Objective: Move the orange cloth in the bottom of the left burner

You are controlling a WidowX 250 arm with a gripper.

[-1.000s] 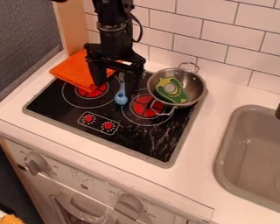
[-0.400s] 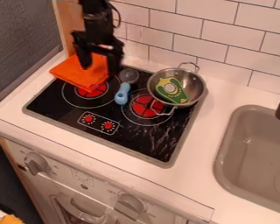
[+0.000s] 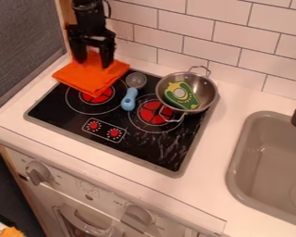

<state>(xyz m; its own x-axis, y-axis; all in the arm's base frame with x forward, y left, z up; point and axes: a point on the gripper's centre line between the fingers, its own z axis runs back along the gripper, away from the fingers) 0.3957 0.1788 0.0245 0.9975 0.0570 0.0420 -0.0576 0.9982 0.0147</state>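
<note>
The orange cloth (image 3: 87, 78) is located at the rear left of the cooktop (image 3: 141, 146), its left corner laid on the white counter (image 3: 17, 111) and its front corner laid over the rear part of the left burner (image 3: 96, 98). The bulk of the cloth lies below the gripper (image 3: 93, 64) and toward the front of the cooktop; only its rear portion is spanned by the fingers. These are spread, one at the left and one at the right, with orange fabric visible between them; whether it is touched by either tip cannot be told. No clear long axis is presented: the outline is close to a diamond, with one corner directed at the burner and another toward the right. The cloth is folded in layers, bright and matte, with soft creases and a raised, rumpled rear part. The rear fabric should be pinched at this raised part and then drawn forward, toward the controls (image 3: 105, 129), since the lower side of the burner is judged to be the target. To the right, the blue-handled spoon (image 3: 130, 99) is positioned just beside the burner; it could be caught if the cloth is dragged at an angle.
</note>
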